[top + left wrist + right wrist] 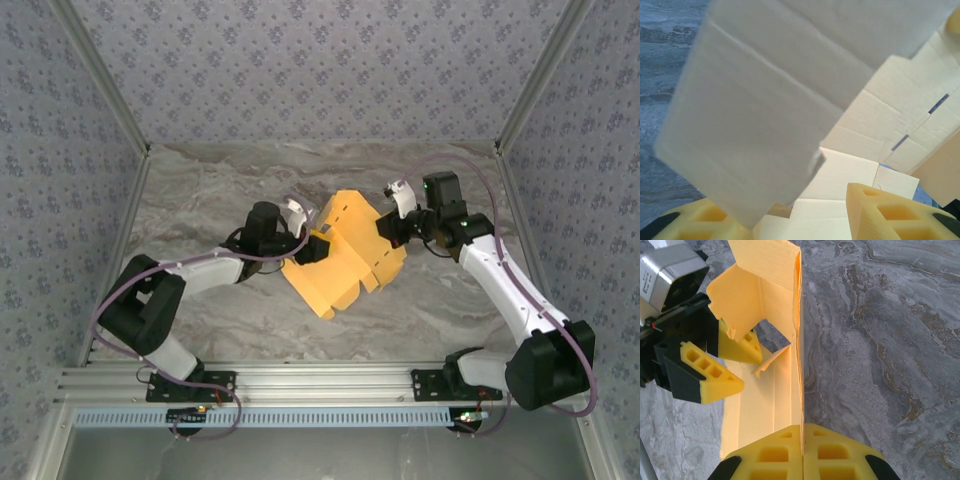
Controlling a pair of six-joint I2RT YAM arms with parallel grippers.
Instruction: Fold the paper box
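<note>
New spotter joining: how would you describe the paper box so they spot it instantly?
Start from the grey marbled table and look at its middle. The paper box sits there between the left gripper and the right gripper, which pinches one wall. It is thin yellow-orange card, half-folded with loose flaps, against grey stone and black-and-white arm parts.

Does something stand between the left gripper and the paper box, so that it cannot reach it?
Nothing visible does. The left gripper is at the paper box; a flap of it lies between its open fingers. The right gripper is shut on another wall of the box.
</note>
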